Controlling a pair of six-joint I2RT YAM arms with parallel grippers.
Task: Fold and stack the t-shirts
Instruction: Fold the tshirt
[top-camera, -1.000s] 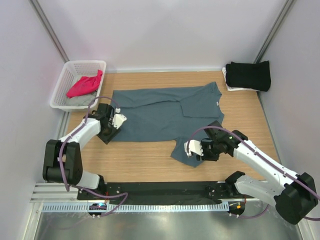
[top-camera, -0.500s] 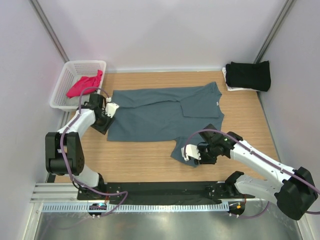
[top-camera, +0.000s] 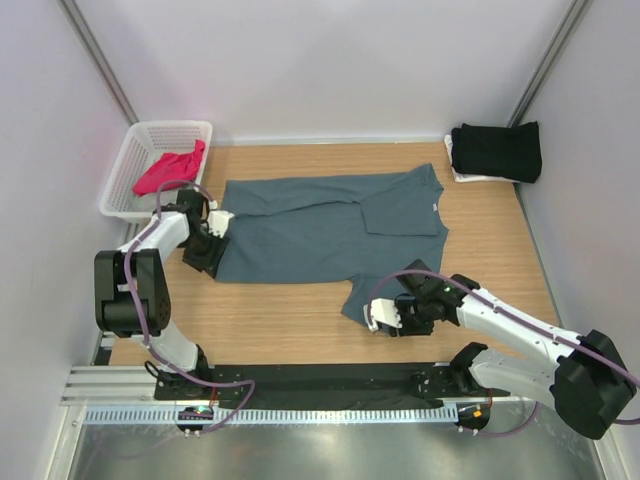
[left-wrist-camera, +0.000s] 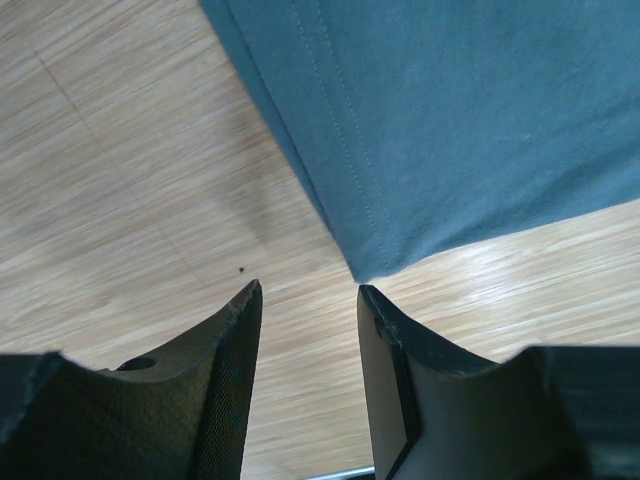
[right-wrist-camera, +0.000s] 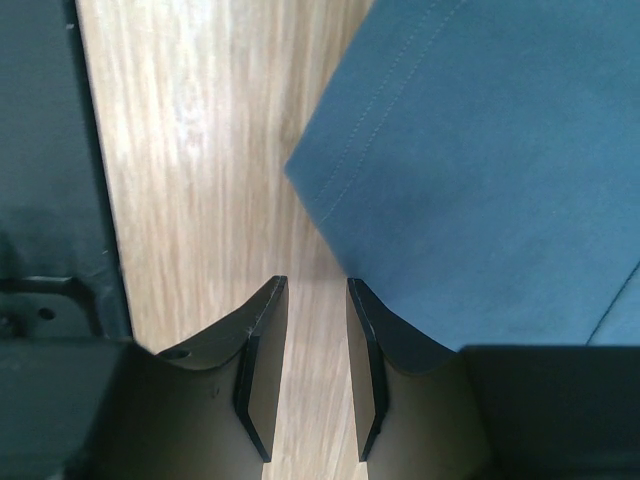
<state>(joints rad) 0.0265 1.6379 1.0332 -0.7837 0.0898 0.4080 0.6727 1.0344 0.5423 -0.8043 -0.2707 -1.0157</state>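
Shirt (top-camera: 310, 235): lay flat, table centre. Left gripper (top-camera: 219, 220): shifted toward 10 o'clock; jaws apart, empty, hem corner just ahead. Right gripper (top-camera: 381, 315): dropped toward 7 o'clock; jaws apart, empty, at sleeve corner. Fold grasps likely pending.

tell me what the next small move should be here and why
Probably ease both arms forward and down until a shirt corner sits between each pair of fingers. The left fingers stand open with a hem corner of the shirt just ahead of their gap. The right fingers are open too, with another corner just ahead. Nothing is held yet.
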